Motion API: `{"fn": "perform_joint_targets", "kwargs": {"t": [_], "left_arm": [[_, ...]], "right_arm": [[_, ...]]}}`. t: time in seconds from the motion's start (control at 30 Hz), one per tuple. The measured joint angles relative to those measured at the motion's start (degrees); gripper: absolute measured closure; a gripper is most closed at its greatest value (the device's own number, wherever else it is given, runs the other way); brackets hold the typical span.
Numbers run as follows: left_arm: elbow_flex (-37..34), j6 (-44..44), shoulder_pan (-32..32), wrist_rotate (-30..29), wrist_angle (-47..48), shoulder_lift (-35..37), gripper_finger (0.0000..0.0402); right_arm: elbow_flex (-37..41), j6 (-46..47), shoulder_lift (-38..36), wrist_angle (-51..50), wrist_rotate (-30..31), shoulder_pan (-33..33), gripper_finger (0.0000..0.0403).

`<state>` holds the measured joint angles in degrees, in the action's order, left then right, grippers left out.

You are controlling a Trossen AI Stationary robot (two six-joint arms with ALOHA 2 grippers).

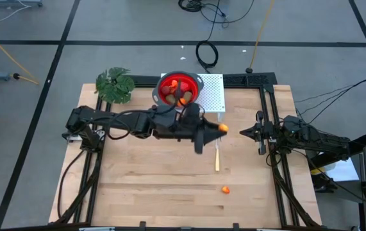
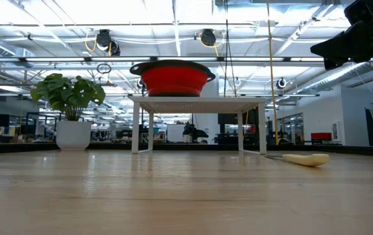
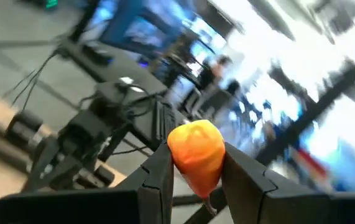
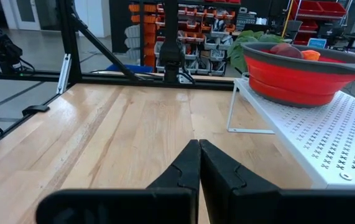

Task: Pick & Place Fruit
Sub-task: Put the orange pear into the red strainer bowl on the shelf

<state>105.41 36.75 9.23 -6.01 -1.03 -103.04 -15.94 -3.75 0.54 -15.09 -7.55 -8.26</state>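
So the left gripper (image 3: 196, 171) has its fingers pinched tight on a small orange fruit (image 3: 196, 154), held up in the air over the middle of the desk (image 1: 157, 179), just off the white stand (image 1: 212, 91). The red bowl (image 1: 181, 88) on that stand already has a few fruits in it, hard to tell which. Another orange fruit (image 1: 225, 189) sits on the desk near the knife (image 1: 217, 156). The right gripper (image 4: 198, 163) is fully closed and empty, parked at the desk's right edge.

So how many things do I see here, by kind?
Orange fruit: 2, one held above, one loose on the table.
Grippers: 2, left gripper holding fruit, right gripper shut at the table's right.
Red bowl: 1, its fruit uncounted.
White stand: 1
Plant: 1
Knife: 1
Total: 8
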Motion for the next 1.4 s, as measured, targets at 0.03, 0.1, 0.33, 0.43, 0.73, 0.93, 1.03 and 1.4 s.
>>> {"fn": "perform_joint_targets", "kwargs": {"t": [0.03, 0.1, 0.33, 0.43, 0.73, 0.93, 1.03, 1.4], "left_arm": [[0.0, 3.6, 0.0, -1.9, 0.1, 0.0, 0.0298], [0.0, 10.3, 0.0, -5.3, 0.0, 0.0, 0.0298], [0.0, 29.4, -0.7, -9.5, 0.0, 0.0, 0.0298], [0.0, 36.0, -1.3, -9.1, 1.4, 0.0, 0.0298], [0.0, 43.2, -2.4, -6.6, 2.9, 0.0, 0.0298], [0.0, 35.4, -2.7, -6.5, 4.4, 0.0, 0.0298], [0.0, 28.5, -3.5, -6.6, 8.9, 0.0, 0.0298], [0.0, 10.6, -8.4, -10.6, 25.2, 0.0, 0.0298]], "right_arm": [[0.0, 0.0, 0.0, 0.0, 0.0, 0.0, 0.0403], [0.0, 0.0, 0.0, 0.0, 0.0, 0.0, 0.0403], [0.0, 0.0, 0.0, 0.0, 0.0, 0.0, 0.0403], [0.0, 0.0, 0.0, 0.0, 0.0, 0.0, 0.0403], [0.0, 0.0, 0.0, 0.0, 0.0, 0.0, 0.0403], [0.0, 0.0, 0.0, -0.1, 0.0, 0.0, 0.0403], [0.0, 0.0, 0.0, -0.1, 0.0, 0.0, 0.0403], [0.0, -0.1, 0.0, -0.2, 0.0, 0.0, 0.0403]]}}
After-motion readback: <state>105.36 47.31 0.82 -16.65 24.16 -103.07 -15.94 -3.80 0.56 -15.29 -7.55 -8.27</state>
